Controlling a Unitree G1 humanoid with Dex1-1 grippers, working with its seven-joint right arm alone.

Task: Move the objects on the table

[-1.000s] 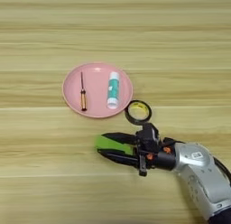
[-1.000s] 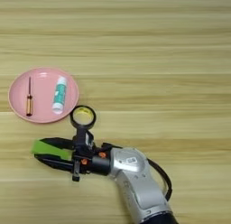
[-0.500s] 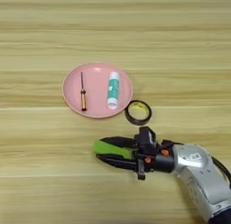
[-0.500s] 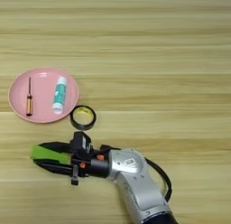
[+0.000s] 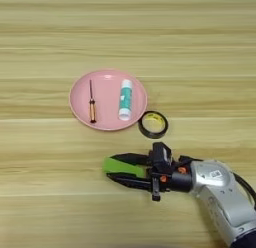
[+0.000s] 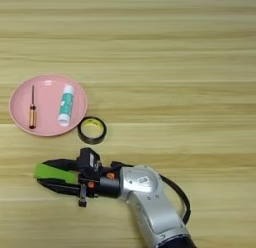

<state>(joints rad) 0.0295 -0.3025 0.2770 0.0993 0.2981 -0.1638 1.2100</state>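
Carried slightly nearer since a second ago, the green block point(image 5: 119, 166) sits clamped between the end effector's point(image 5: 116, 168) black fingers just above the bench point(image 5: 200, 52), near of the pink plate point(image 5: 80, 109) and tape roll point(image 5: 153, 124), best lowered flat before release.

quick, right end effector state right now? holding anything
Right end effector: one black finger on each long side of the green block, which is gripped above the table.

You see the black two-fingered gripper point(image 5: 116, 169) clamping the flat bright green rectangular block point(image 5: 120, 166), below the round pink plate point(image 5: 80, 107).
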